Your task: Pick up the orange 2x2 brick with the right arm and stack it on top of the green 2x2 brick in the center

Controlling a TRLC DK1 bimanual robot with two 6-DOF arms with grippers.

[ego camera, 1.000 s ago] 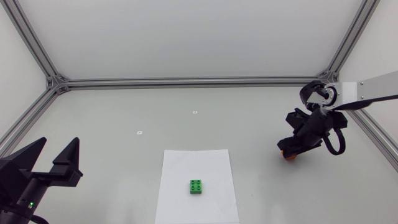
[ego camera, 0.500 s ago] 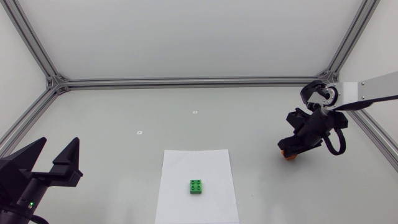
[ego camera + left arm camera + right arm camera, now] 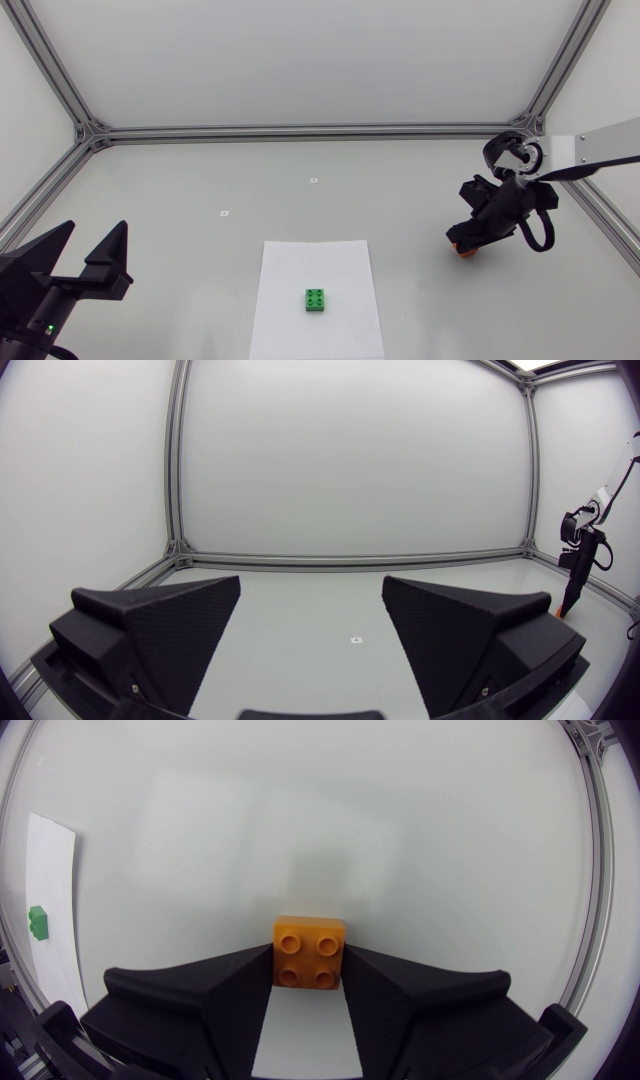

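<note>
**Orange brick clamped at right side of table; green brick alone at centre**

1. The orange brick sits studs up between the fingers of the right gripper. In the right wrist view both fingers press against it from opposite sides, so the gripper is clamped on it.
2. In the head view only a sliver of the brick shows below the gripper, at the table's right side. Whether it rests on the surface or is lifted clear of it cannot be told.
3. The green brick stands studs up on a white paper at the near centre of the table. It lies well apart from the orange brick, and nothing touches it. In the right wrist view it shows small, far off to one side of the gripper.
4. The right arm enters from the right edge and bends down to the gripper.
5. The left gripper is at the near left corner, well apart from both bricks. Its fingers stand wide apart with nothing between them.
6. Two small white tags lie on the table beyond the paper.
</note>
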